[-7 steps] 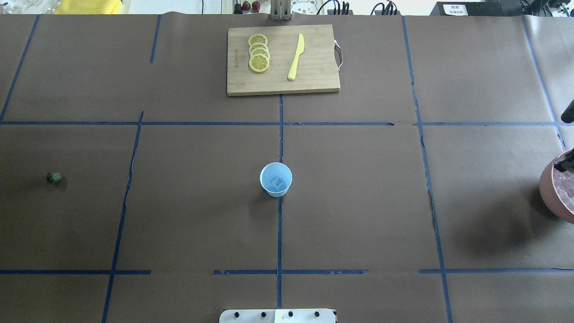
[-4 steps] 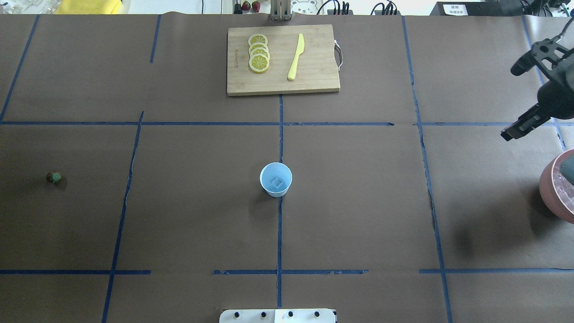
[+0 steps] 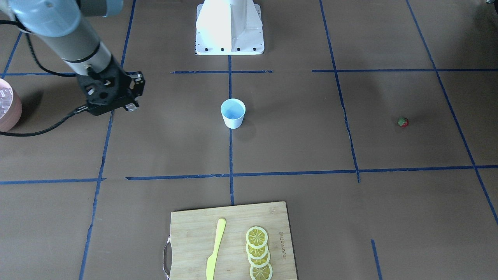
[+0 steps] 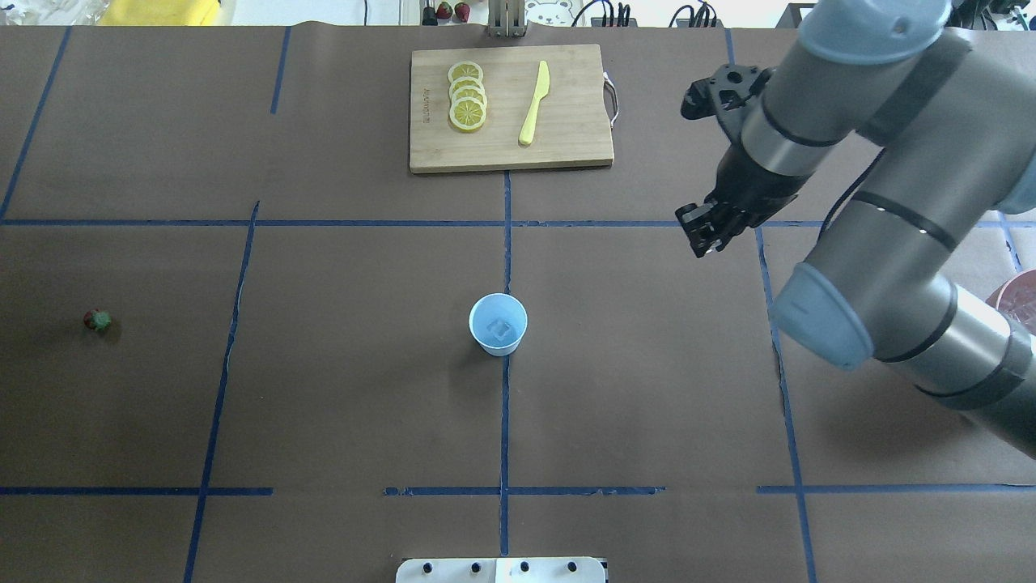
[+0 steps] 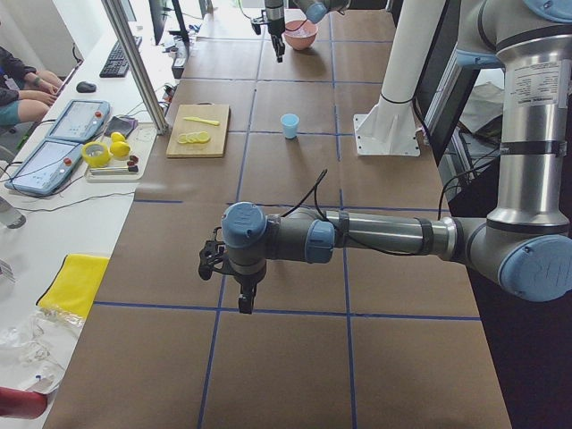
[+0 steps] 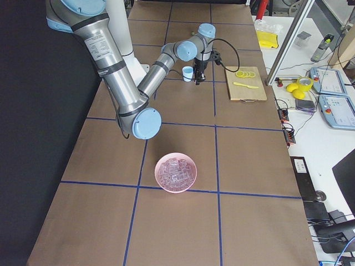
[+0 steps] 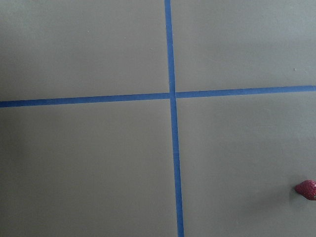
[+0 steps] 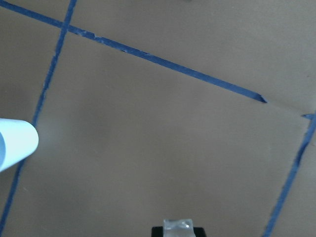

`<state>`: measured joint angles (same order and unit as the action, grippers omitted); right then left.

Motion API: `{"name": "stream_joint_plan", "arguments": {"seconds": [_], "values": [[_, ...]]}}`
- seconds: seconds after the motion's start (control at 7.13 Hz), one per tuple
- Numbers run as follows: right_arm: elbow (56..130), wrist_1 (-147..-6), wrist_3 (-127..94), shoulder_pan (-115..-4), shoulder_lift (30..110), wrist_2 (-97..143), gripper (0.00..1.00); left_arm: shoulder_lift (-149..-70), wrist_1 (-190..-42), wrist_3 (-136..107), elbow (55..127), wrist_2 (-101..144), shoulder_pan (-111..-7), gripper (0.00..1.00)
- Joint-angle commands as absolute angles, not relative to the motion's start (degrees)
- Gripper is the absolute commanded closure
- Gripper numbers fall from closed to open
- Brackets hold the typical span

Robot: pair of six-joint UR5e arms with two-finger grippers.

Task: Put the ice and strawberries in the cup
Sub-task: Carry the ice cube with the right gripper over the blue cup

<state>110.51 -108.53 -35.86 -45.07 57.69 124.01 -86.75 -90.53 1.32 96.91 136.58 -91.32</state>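
One ice point(image 8: 177, 225): clenched in my right gripper point(image 4: 702, 241), well apart from cup point(image 4: 498, 324).
Risk: slick ice may slip out early.
Strawberry point(image 4: 97, 320): on bench point(image 4: 324, 405), far left.
Left gripper point(image 5: 243, 302): empty; cannot tell whether open or closed.

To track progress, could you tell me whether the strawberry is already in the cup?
No, the strawberry lies on the table, far from the cup.

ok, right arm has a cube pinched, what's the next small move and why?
Probably translate the right gripper toward the cup until it sits over the mouth. The right wrist view shows an ice cube held at the fingertips, with the cup off at the frame's left edge, not yet beneath it.
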Motion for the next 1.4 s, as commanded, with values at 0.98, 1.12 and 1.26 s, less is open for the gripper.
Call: {"name": "stream_joint_plan", "arguments": {"seconds": [0.98,1.12,1.26], "values": [[89.3,-103.01,-60.64,-28.66,37.35,111.88,1.0,-86.92,-90.53,1.41,96.68,136.58,-91.32,0.0],[89.12,-103.01,-60.64,-28.22,37.53,111.88,1.0,-86.92,-90.53,1.32,96.77,136.58,-91.32,0.0],[88.69,-103.01,-60.64,-28.21,37.44,111.71,0.99,-86.92,-90.53,1.41,96.77,136.58,-91.32,0.0]]}}
